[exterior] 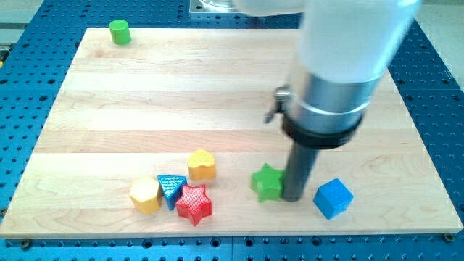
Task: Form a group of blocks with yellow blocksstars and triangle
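The arm ends in a straight dark rod with no gripper, so nothing opens, closes or holds. My tip (293, 199) rests on the wooden board (217, 87) in the lower right area of the view. It stands just to the view's right of the green star block (267, 182) and appears to touch that block's right side. The blue cube (333, 198) lies just beyond the tip on the view's right, with a narrow gap between cube and rod.

A cluster of four blocks sits near the view's bottom edge, left of centre:
- The yellow hexagonal block (146, 194) is at the left end of the cluster.
- The blue triangle block (171, 189) touches the hexagonal block's right side.
- The red star block (194, 204) touches the triangle's lower right side.
- The yellow heart-shaped block (201, 164) stands just above the triangle and red star, near them; contact cannot be confirmed.

The green star is apart from this cluster, to its right.

A green cylinder (119, 32) stands alone near the board's top left corner, well apart from all other blocks.
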Available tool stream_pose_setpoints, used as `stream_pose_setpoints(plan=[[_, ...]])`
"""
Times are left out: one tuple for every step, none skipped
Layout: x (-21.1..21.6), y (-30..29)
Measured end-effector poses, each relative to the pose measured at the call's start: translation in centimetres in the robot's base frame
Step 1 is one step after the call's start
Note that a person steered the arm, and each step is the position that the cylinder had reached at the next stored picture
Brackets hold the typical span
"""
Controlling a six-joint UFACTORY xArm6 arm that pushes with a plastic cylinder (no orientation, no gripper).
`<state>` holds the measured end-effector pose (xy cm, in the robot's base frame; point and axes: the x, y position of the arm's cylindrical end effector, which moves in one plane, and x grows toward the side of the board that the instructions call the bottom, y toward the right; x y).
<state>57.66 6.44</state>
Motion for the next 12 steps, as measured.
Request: stream_pose_setpoints(plan=[[-0.2,-3.9],[-3.0,2.1],[-4.6,10.7],[0.7,14.7],[3.4,12.7],[4.0,6.2],[4.1,1.0],[4.2,0.8],[4.2,-0.8],[4.1,-3.5],[4.2,-6.6],[4.1,-10.7]])
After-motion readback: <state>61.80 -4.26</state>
